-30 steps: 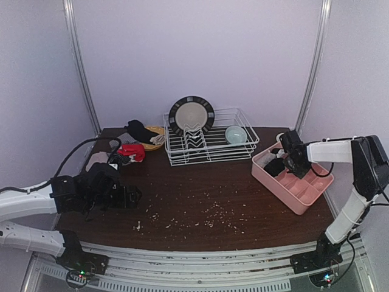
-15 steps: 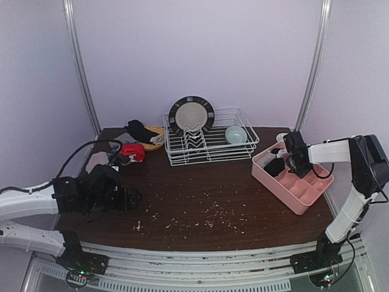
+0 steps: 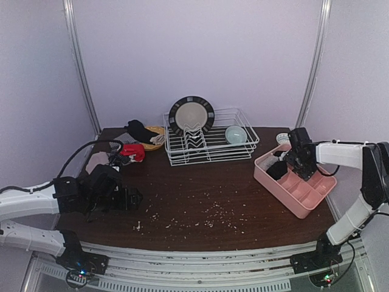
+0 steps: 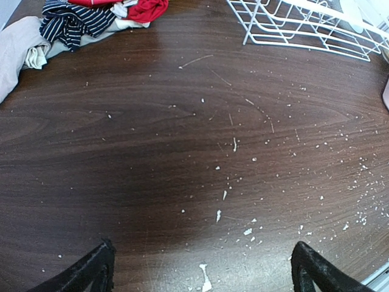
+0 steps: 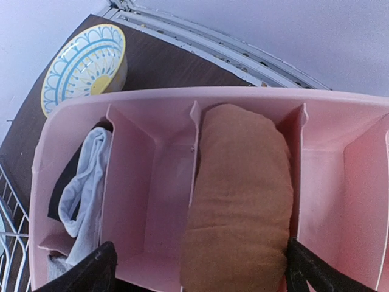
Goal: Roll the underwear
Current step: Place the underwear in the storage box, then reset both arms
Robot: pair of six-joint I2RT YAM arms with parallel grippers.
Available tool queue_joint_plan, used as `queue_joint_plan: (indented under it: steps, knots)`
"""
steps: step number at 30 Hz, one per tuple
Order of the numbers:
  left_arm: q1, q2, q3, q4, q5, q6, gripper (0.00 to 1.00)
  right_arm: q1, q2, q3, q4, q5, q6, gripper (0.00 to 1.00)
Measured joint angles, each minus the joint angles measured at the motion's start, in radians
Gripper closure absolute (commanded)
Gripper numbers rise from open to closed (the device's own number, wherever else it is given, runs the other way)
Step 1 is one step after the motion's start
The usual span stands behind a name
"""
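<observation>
Right claw [image 5: 203, 267] gapes wide, empty, above the brown roll [image 5: 240, 201] inside the tray [image 5: 152, 103]; lift straight up, avoiding snags

Soft brown cloth underwear [image 5: 240, 201], smooth pink plastic tray [image 5: 152, 182], matt wood-grain table [image 4: 152, 134]

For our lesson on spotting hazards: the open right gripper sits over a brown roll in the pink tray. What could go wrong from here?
1. The brown roll fills its compartment of the pink tray, right under the open right gripper; lifting off could snag and loosen it.
2. Crumbs litter the table ahead of the open left gripper; cloth rolled there may pick them up.
</observation>
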Motion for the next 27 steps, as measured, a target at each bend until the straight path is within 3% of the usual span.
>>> queue_joint_plan:
  steps: [11, 14, 17, 19, 24, 26, 27]
  knots:
    - [0.0, 0.029, 0.0, 0.012, 0.0, 0.002, 0.02, 0.0, -0.144, -0.013, -0.069, -0.031, -0.05, 0.03]
    - [0.0, 0.031, 0.0, 0.016, 0.0, 0.002, 0.02, 0.0, -0.173, -0.011, -0.076, -0.031, -0.066, 0.17]
    - [0.0, 0.039, 0.0, 0.019, 0.0, 0.006, 0.02, 0.0, -0.171, -0.008, -0.073, -0.032, -0.095, 0.58]
    - [0.0, 0.041, 0.0, 0.019, 0.0, 0.009, 0.02, 0.0, -0.156, -0.005, -0.061, -0.03, -0.122, 0.74]
    - [0.0, 0.037, 0.0, 0.019, 0.0, 0.009, 0.02, -0.009, -0.077, 0.023, -0.035, -0.032, -0.166, 0.82]
    - [0.0, 0.027, 0.0, 0.018, 0.0, 0.01, 0.02, -0.011, -0.051, 0.02, -0.02, -0.041, -0.182, 0.76]
    - [0.0, 0.021, 0.0, 0.018, 0.0, 0.013, 0.02, -0.011, -0.049, 0.011, -0.006, -0.055, -0.19, 0.67]
